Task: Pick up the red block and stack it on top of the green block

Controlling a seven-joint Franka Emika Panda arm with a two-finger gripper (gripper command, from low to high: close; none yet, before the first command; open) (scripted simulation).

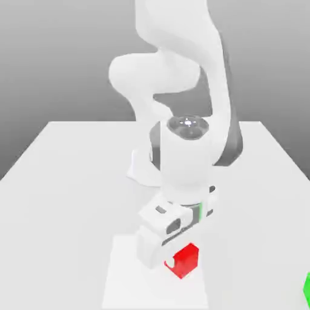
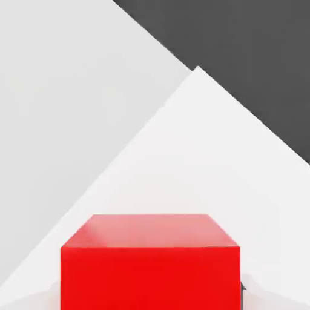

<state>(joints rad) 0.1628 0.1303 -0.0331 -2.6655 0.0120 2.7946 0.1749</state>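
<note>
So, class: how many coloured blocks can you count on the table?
2: the red block sits under the gripper; the green block is cut off at the exterior view's right edge.

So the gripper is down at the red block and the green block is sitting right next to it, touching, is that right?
Not quite. The gripper is down at the red block, but the green block sits well apart, at the exterior view's right edge, not touching it.

Table: white, matte, flat top, far edge straight against the backdrop. Pale square mat lies on the table near its front edge, slightly brighter than the table. Backdrop behind the table: plain grey, lighter toward the top. Light soft, even. Hand view: dark grey floor beyond the table's corner.
</note>
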